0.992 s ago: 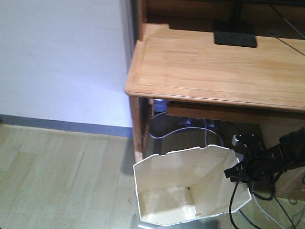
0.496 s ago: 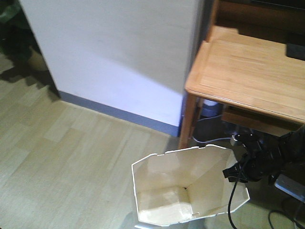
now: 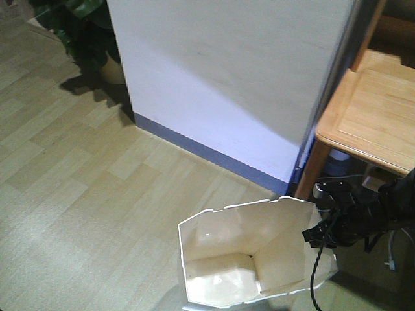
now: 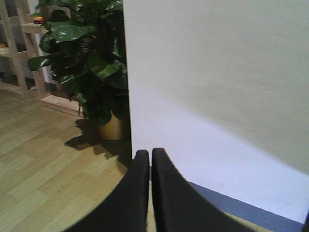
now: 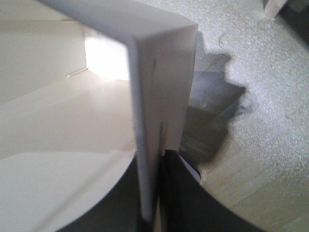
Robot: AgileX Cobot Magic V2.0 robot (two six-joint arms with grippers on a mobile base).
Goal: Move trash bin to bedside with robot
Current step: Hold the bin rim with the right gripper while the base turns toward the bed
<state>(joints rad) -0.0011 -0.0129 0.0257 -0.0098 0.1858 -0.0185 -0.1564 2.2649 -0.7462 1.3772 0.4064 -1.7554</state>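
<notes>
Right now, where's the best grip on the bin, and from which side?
Take the bin by the top rim of its right wall, coming over the edge from the right, one finger inside and one outside. The wall is thin and flat and the top is open, so narrow jaws can straddle it. The right gripper is clamped there. The body looks too wide to span.

No writing, label, brand or number can be read anywhere. The white bin (image 3: 220,241) clamped in the right pincer (image 3: 318,234) shows plain plastic, and the room wall (image 4: 217,72) ahead of the left pincer (image 4: 150,155) is plain paint.
</notes>
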